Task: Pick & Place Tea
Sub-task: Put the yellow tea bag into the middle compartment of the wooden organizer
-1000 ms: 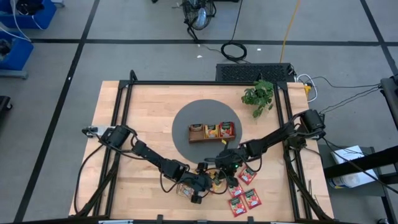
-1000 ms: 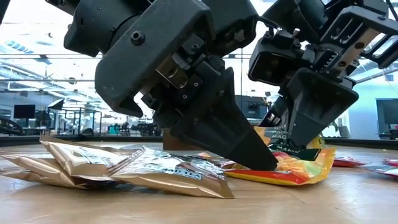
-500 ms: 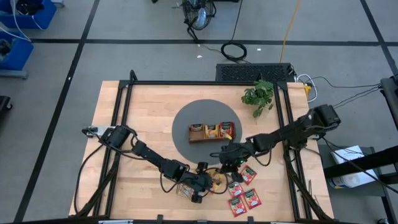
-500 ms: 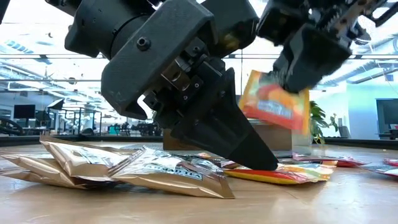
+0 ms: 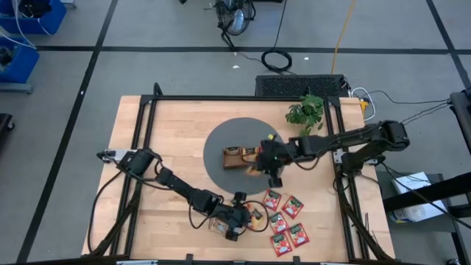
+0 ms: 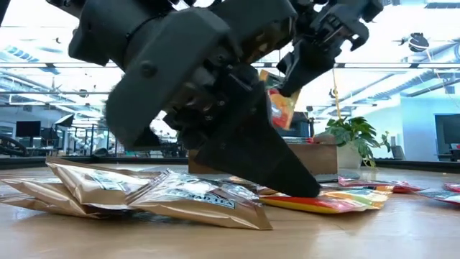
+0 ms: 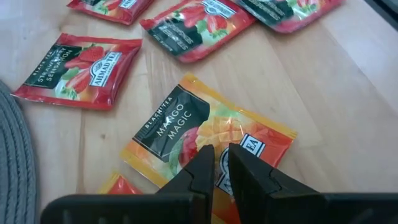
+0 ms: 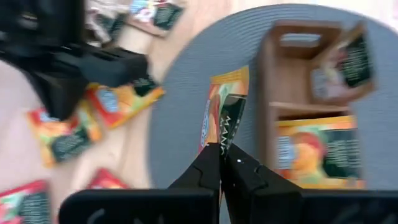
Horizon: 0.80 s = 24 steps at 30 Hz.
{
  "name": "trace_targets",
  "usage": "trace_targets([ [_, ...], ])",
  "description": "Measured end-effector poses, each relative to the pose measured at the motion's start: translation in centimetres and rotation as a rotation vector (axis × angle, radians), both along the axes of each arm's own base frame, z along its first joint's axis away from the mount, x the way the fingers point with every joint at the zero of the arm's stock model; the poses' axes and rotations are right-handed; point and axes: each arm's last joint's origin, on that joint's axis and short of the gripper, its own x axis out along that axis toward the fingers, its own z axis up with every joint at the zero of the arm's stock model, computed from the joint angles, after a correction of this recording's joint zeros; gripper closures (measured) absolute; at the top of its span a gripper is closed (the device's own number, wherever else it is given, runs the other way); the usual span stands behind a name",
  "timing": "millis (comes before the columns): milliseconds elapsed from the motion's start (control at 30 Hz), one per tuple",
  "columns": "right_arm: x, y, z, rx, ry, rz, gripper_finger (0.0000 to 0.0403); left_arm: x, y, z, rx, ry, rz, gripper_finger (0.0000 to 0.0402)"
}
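Note:
My right gripper (image 5: pixel 266 166) is shut on an orange-yellow tea sachet (image 8: pixel 225 102) and hangs over the grey round mat (image 5: pixel 219 140), just on the near side of the wooden tray (image 5: pixel 250 156). The tray's compartments hold sachets. My left gripper (image 7: pixel 216 163) stands low near the table's near edge, its fingers a narrow gap apart. Its tips are on a second orange sachet (image 7: pixel 208 134) that lies flat on the wood. Several red sachets (image 5: pixel 287 221) lie flat to the right of it, and cream ones (image 6: pixel 180 194) to the left. My left gripper comes slanting down from the table's left, and its fingertips (image 6: pixel 309 190) rest on the upper face of the flat orange sachet near its middle (image 7: pixel 219 140). Nothing shows between the fingers, and the sachet stays flat on the table. My right gripper pinches the lifted sachet by one edge (image 8: pixel 222 138) between its two fingers, slanting down from the table's right. The sachet sticks out past the fingertips, tilted, clear of the mat and the table (image 6: pixel 282 108).
A potted plant (image 5: pixel 305 114) stands at the far right of the table. A black frame rail (image 5: pixel 221 98) runs round the tabletop. Bare wood lies at the left (image 5: pixel 162 132).
My right gripper has risen from the sachets near the table's near edge and gone toward the far edge to the tray, rolling its wrist on the way. The orange sachet has come up with it, lifted clear of the table.

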Motion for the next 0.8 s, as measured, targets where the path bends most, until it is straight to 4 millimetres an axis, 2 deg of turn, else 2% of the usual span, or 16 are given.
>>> trace_targets([
  [233,0.2,-2.5,1.0,-0.078,0.006,0.012,0.0403,-0.8,-0.8,1.4,0.069,-0.024,-0.029,0.0345],
  [367,0.1,-3.6,1.3,-0.103,0.010,0.009,0.0403,-1.1,-1.2,3.7,0.065,-0.085,-0.039,0.0345],
  [533,0.1,-4.9,0.6,-0.133,0.049,0.020,0.0403,-1.7,-1.9,6.3,0.058,-0.154,-0.070,0.0346],
  [800,0.5,-6.5,-0.8,-0.180,0.092,0.047,0.0403,-4.6,-4.0,7.9,0.189,-0.129,-0.069,0.0346],
])
